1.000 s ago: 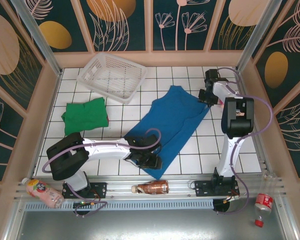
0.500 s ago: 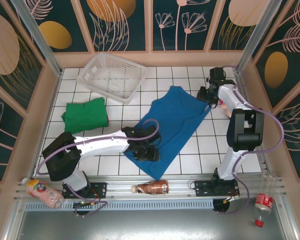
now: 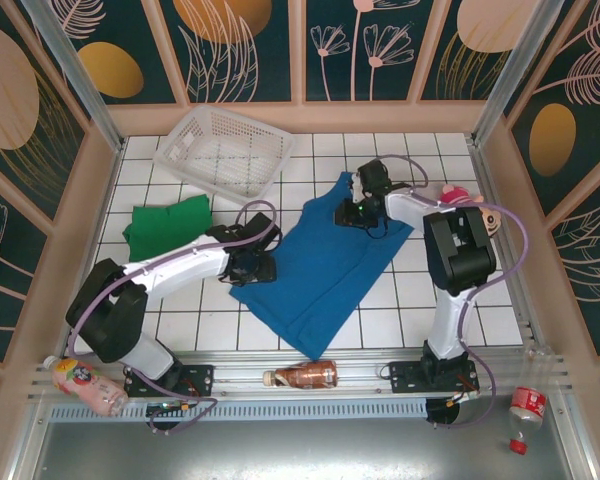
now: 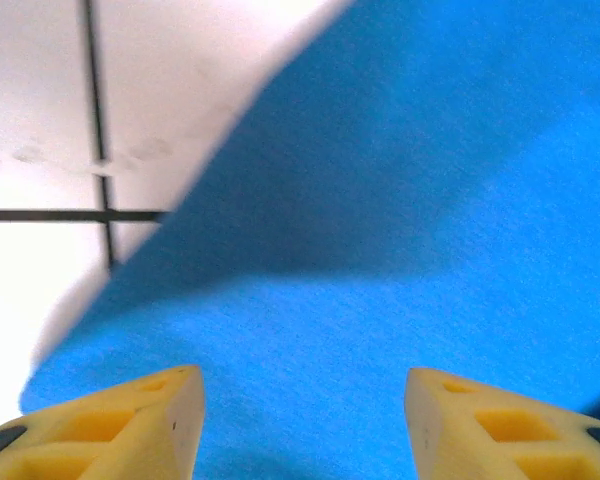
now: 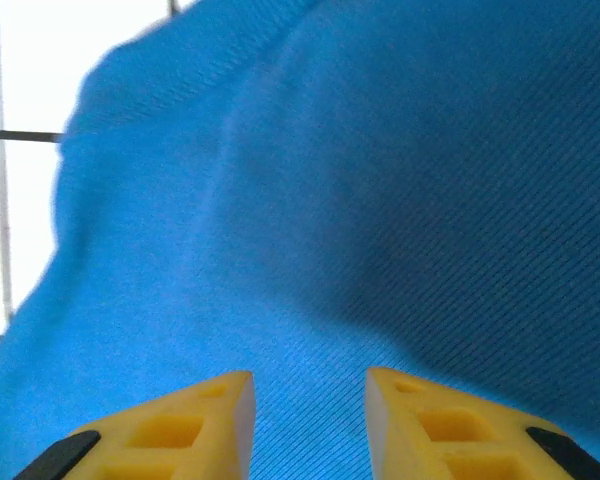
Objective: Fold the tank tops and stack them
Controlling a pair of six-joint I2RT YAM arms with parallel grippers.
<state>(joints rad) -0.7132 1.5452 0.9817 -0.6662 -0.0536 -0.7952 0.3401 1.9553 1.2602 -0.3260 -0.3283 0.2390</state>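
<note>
The right arm has swung inward and the left one outward since 1 second ago. The left gripper now sits at the left edge of the blue tank top, jaws partly apart. The right gripper is over its far end, jaws partly apart, nothing pinched. The top lies spread mid-table — light, limp, sure to sag, best pinched at a hem corner. Bare tiles at right give folding room; the folded green tank top waits at left.
</note>
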